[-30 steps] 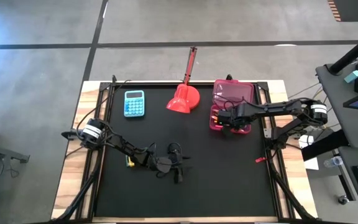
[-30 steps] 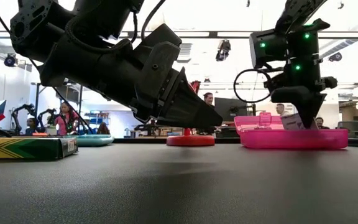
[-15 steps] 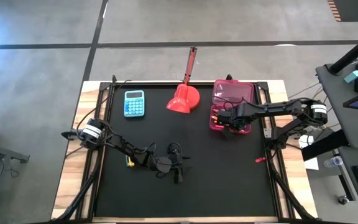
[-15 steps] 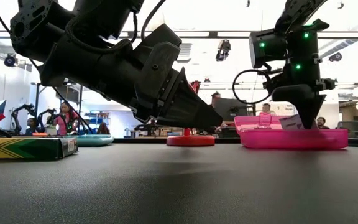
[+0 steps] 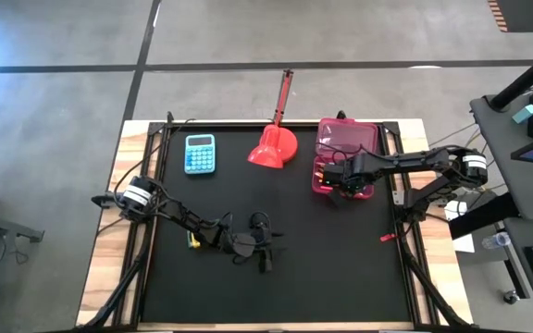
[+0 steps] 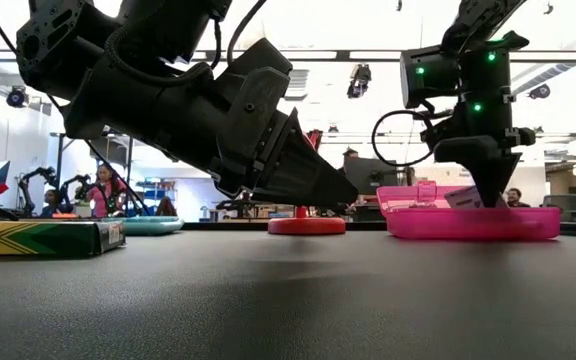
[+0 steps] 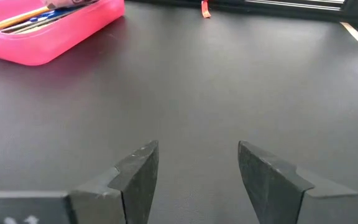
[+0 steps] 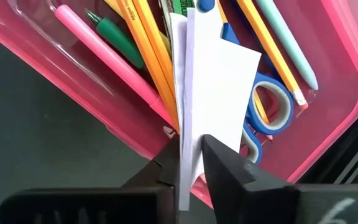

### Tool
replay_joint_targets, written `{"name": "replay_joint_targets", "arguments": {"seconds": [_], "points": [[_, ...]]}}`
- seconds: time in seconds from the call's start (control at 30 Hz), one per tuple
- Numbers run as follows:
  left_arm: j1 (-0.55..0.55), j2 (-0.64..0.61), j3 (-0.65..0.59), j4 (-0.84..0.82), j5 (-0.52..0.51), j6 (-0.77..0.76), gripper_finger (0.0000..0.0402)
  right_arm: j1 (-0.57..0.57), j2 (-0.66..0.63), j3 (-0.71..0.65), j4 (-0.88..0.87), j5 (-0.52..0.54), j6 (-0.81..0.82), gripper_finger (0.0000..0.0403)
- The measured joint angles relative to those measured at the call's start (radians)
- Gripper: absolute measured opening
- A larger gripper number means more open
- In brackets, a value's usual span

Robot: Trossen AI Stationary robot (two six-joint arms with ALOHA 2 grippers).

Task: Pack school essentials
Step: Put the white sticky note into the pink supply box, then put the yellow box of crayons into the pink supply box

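Observation:
An open pink case (image 5: 345, 139) stands at the table's far right. In the right wrist view it holds yellow pencils (image 8: 145, 37), a green pen (image 8: 114, 34), a pink pen (image 8: 104, 56) and blue-handled scissors (image 8: 272, 106). My right gripper (image 8: 190, 146) hangs over the case's near tray (image 5: 340, 180), shut on a flat white piece (image 8: 219, 81). The yellow-green crayon box (image 5: 192, 240) lies flat on the mat beside my left arm. My left gripper (image 7: 197, 168) is open, low over bare mat near the table's middle (image 5: 265, 254), with nothing between its fingers. My right gripper pinches the white piece between its two fingers by one edge (image 8: 188, 124), with that thin edge showing between the fingers. The fingers come from above, pointing down into the case (image 6: 490, 195). The piece (image 6: 461, 197) sits tilted below them, with its lower end behind the case wall, over the scissors and pencils.
A light-blue calculator (image 5: 200, 154) and a red desk lamp (image 5: 274, 148) lie at the far side of the mat. A small red item (image 5: 387, 238) sits near the mat's right edge. Black mat spreads between the two arms. People show in the room beyond the table.

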Motion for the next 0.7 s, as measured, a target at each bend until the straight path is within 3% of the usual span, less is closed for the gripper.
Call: {"name": "replay_joint_targets", "arguments": {"seconds": [0.3, 0.7], "points": [[0.000, 0.000, 0.000, 0.000, 0.000, 0.000, 0.0203, 0.000, 0.000, 0.008, -0.012, 0.000, 0.000, 0.0103], [0.005, 0.000, 0.000, 0.000, 0.000, 0.000, 0.0203, 0.000, 0.000, 0.204, -0.086, 0.004, 0.000, 0.0132]]}}
